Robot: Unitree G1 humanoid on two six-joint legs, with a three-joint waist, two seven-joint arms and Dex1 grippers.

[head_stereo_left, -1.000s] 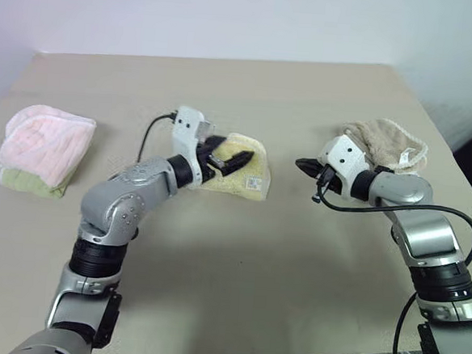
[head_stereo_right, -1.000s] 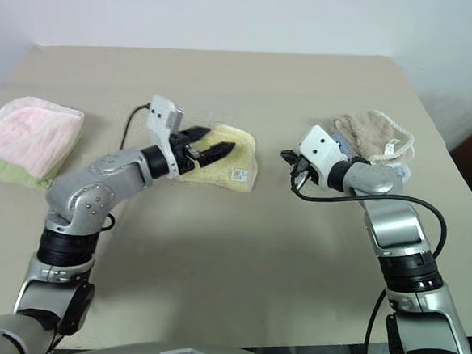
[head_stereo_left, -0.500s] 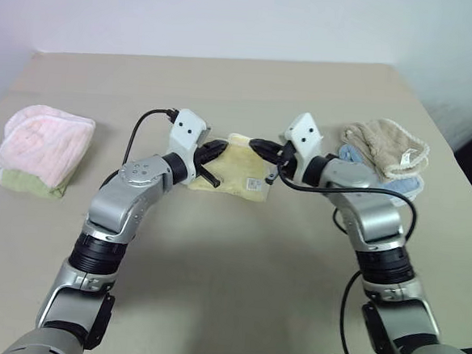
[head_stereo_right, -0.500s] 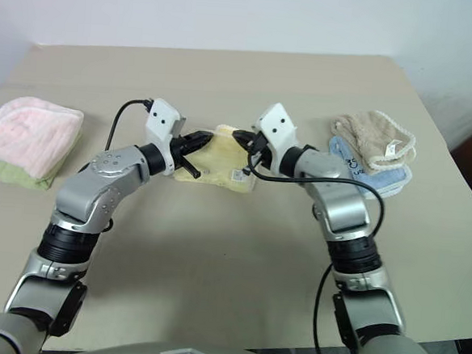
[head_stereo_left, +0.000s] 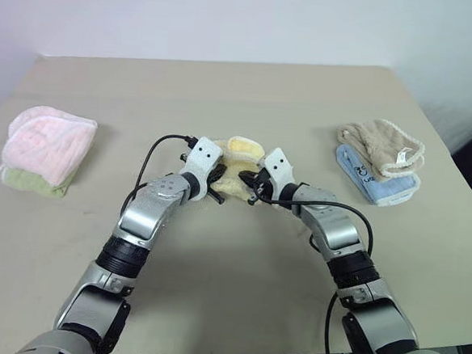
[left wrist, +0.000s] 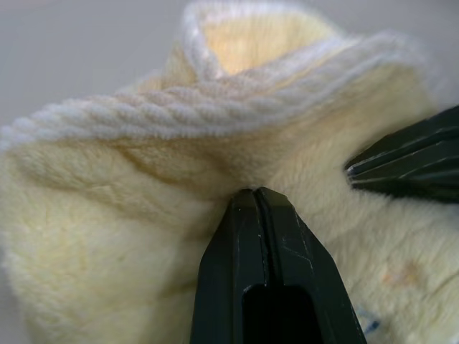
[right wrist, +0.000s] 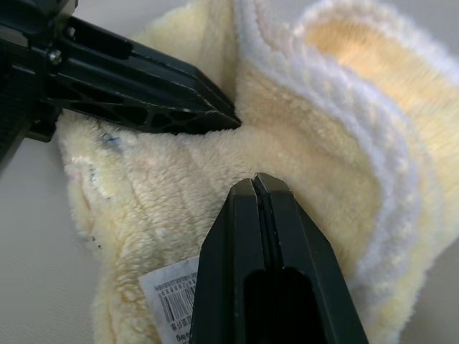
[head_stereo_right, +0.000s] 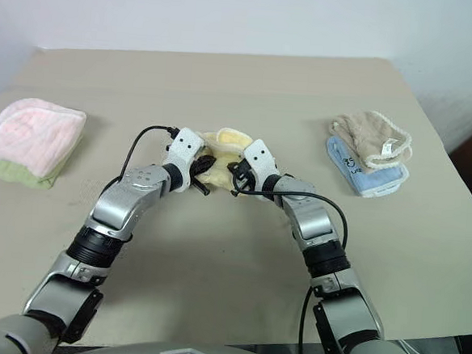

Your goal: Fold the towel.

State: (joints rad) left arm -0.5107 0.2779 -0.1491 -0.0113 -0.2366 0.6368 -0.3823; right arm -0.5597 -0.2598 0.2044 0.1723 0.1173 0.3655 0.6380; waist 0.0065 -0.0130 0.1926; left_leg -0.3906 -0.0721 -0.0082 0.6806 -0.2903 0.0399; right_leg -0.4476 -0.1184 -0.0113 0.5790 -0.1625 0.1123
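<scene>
The towel (head_stereo_left: 239, 155), pale yellow terry cloth, lies bunched in the middle of the table with a fold raised at its far side. A white barcode label (right wrist: 172, 294) shows on its near part. My left gripper (head_stereo_left: 218, 184) is shut, its tips pressed into the towel's left side; in the left wrist view the closed fingers (left wrist: 252, 215) meet the pile with no cloth seen between them. My right gripper (head_stereo_left: 252, 185) is shut too and pushes into the towel's right side (right wrist: 323, 143). The two grippers face each other, a few centimetres apart.
A pink towel (head_stereo_left: 44, 141) rests on a green one at the table's left. At the right a beige towel (head_stereo_left: 384, 145) lies on a blue cloth (head_stereo_left: 385, 186). The tan table (head_stereo_left: 238, 258) stretches bare toward its near edge.
The right arm swung left from the beige towel and both hands sank onto the yellow towel. The left gripper went from open to shut. The towel is now bunched between them.
</scene>
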